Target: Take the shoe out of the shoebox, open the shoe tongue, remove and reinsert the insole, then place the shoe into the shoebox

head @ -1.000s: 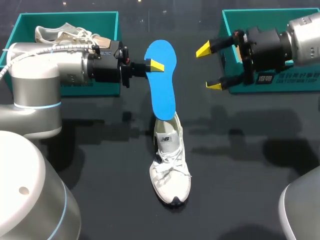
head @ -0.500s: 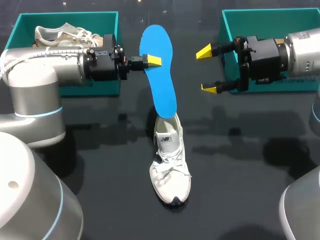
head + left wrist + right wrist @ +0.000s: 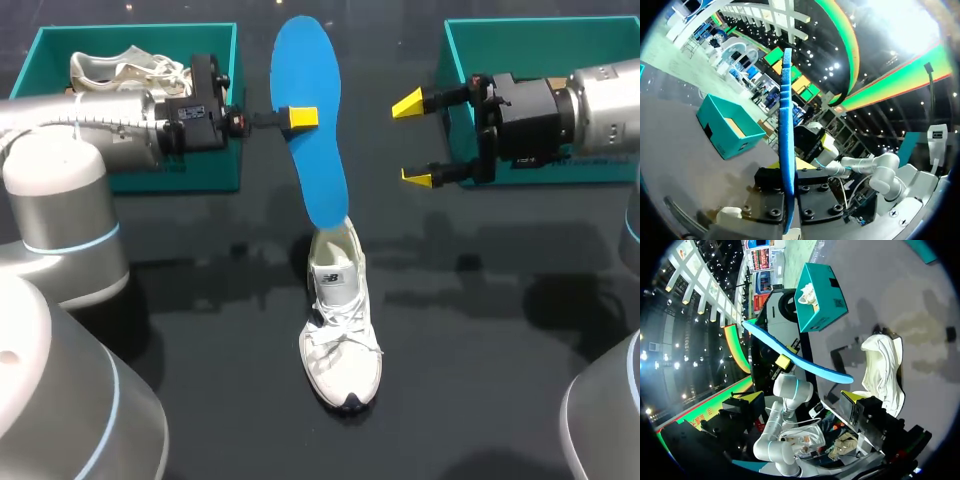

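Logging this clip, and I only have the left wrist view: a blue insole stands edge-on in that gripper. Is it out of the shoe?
Observer: By the right wrist view, yes. There is a gap between the insole's lower end and the white shoe, which sits upright on its sole.
Operator: Where is the other arm?
Observer: In the head view the right gripper is open and empty, beside the insole and in front of the right shoebox.
Operator: Is there anything in the left box?
Observer: A second shoe lies in the left shoebox.
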